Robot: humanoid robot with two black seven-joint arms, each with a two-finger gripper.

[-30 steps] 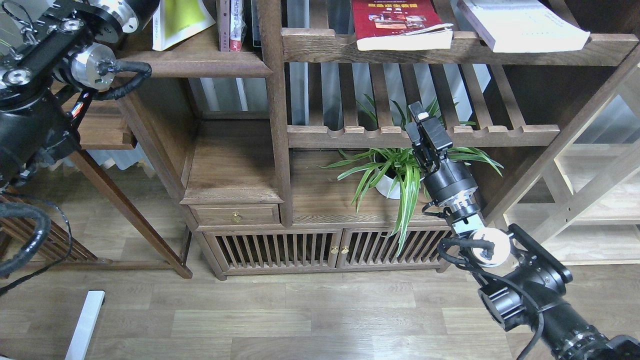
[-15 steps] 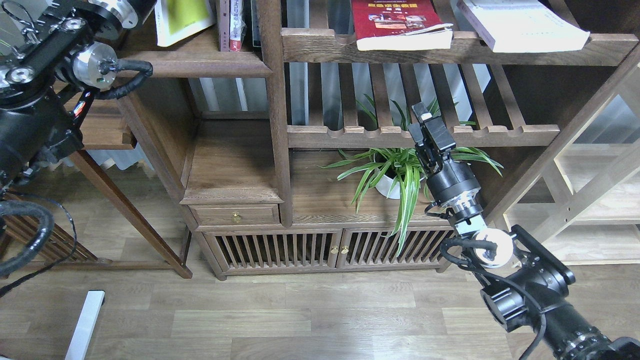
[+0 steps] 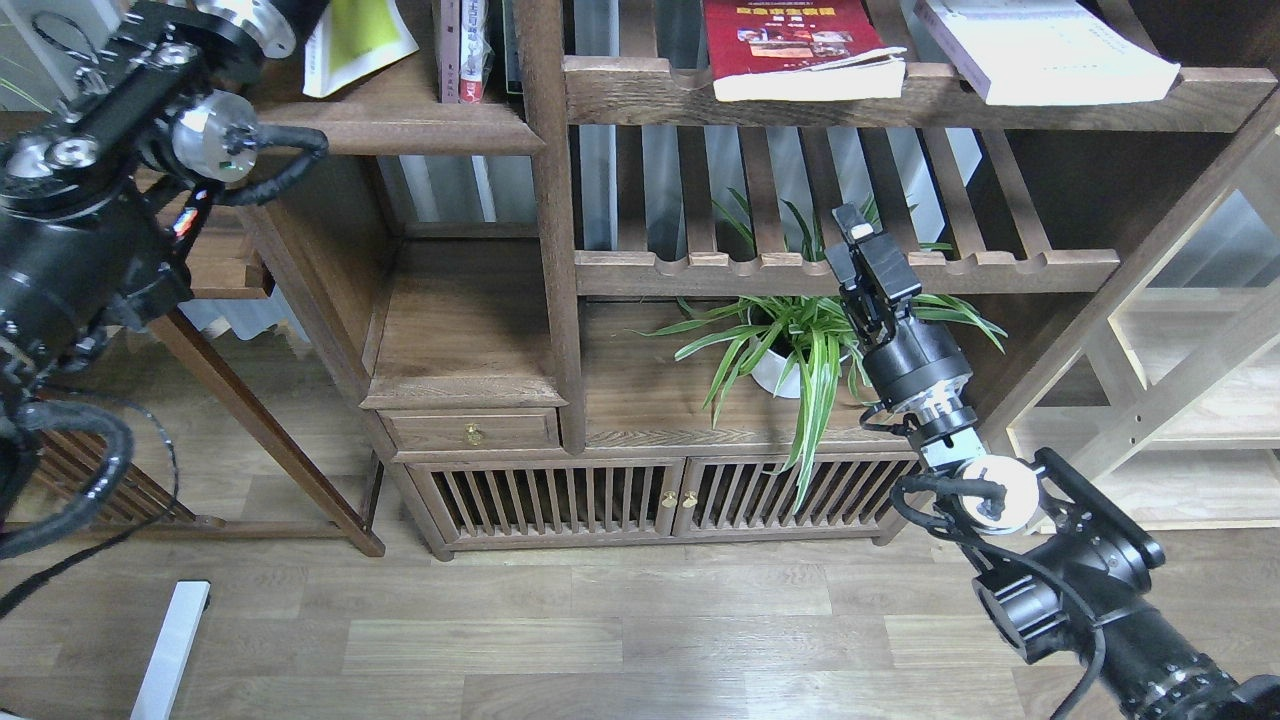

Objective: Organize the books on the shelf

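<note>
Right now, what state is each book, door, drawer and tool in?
Yellow-green book: tilted on the shelf, at the left arm's end.
Red book: lying flat.
White book: lying flat.
Drawer: closed.
Cabinet doors: closed.
Right tool: empty, fingers indistinct.
Left tool: out of view.

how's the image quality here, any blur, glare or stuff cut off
Head view: sharp overall, even soft light, no harsh shadows. The red book and white book are cropped by the top edge, as is the yellow-green book. Silver joint caps on the left arm glint brightly. The right tool is dark, so finger detail is poor.
</note>
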